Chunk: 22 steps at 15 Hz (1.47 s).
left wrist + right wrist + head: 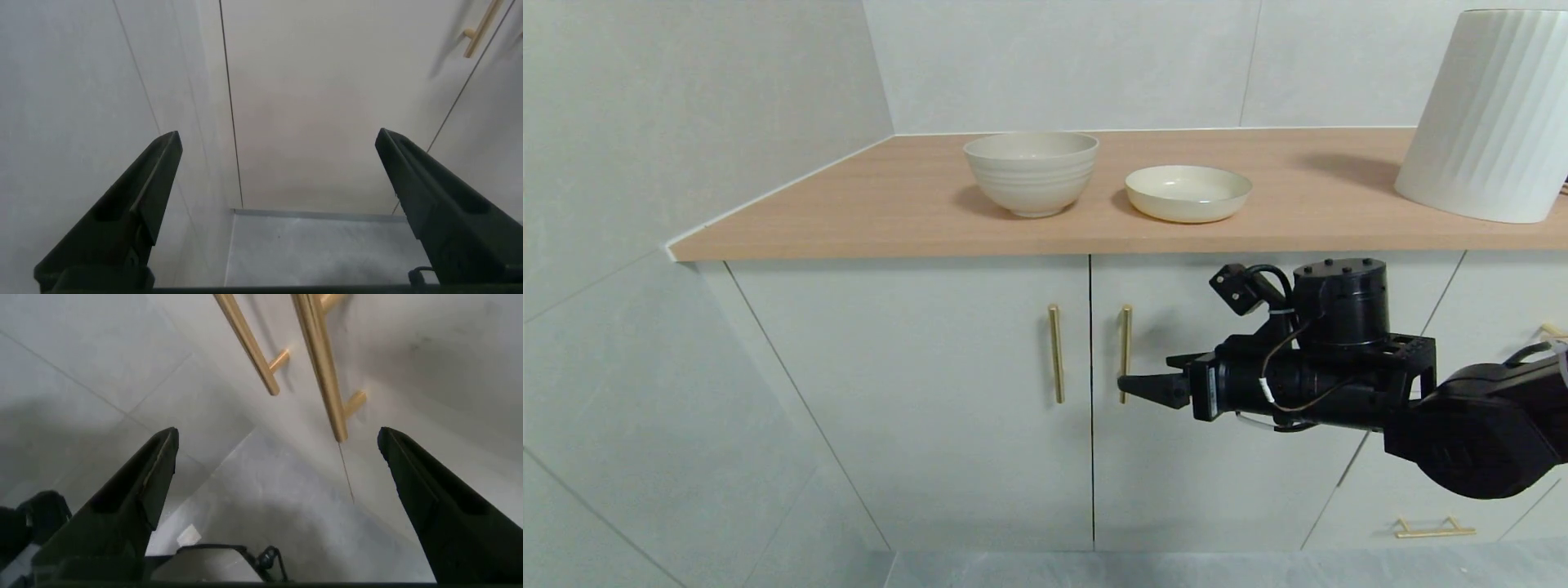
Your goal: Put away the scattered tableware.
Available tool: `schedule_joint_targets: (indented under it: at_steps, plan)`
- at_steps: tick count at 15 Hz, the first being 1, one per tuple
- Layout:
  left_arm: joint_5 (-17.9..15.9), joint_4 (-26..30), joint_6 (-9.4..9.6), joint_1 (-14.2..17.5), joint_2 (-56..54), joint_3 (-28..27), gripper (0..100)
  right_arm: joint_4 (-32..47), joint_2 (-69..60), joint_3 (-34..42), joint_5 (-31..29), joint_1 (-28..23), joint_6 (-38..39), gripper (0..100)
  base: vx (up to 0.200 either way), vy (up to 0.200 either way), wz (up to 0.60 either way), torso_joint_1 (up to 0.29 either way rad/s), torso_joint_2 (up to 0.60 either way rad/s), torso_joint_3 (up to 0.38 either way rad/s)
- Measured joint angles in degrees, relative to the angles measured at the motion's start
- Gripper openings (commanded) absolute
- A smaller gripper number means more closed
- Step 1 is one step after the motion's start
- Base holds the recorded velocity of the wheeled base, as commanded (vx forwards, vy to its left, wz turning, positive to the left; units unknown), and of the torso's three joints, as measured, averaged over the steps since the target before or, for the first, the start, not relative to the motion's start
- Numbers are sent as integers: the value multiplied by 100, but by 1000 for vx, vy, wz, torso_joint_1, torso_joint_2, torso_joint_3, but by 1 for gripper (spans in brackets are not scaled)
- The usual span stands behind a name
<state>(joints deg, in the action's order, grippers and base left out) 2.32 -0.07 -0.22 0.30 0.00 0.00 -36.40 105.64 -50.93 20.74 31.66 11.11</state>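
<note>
Fingers of the left gripper stood wide apart, facing a pale cabinet panel and a strip of grey floor. A brass pull showed at the edge of that view. The right gripper was held level in front of the lower cabinets, its arm coming in from the robot's right. Its fingers were likewise spread wide, as the right wrist view showed. From the head view its tips sat right at the lower part of the right door's handle; I could not tell whether they touched it. That handle was a slim upright brass bar, and the left door's handle, its twin, stood just beside it across the seam between the two doors. Both doors were closed. Lower and farther to the robot's right, a short horizontal brass pull sat on another cabinet front.

Above the doors ran a wooden counter. The tableware rested on it, upright and well apart from both grippers: a deep cream bowl with ribbed sides stood over the left door, and a shallow cream dish stood near it on the right, not touching. Farther right on the counter stood a tall white ribbed cylinder. Behind everything rose a pale tiled wall, meeting the counter in the back left corner.
</note>
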Motion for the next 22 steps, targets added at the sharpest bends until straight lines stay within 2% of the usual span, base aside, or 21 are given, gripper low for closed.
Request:
schedule_joint_targets:
  at_steps: [4,10,16,19,22]
  plan:
    - [0,0,-2,0,0,0,100,-408,183,6,-13,84,428,100,0,0,0,0,0,0]
    - [-2,0,-10,2,0,0,100,-1448,775,-140,-522,290,600,100,0,0,0,0,0,0]
    - [0,0,-10,2,0,0,100,-1763,1172,-319,-550,332,655,100,0,0,0,0,0,0]
    - [-2,0,-11,2,0,0,100,-1790,1329,-461,-755,441,717,100,0,0,0,0,0,0]
    - [-2,0,-10,2,0,0,100,-2061,1379,-488,-769,544,1007,100,0,0,0,0,0,0]
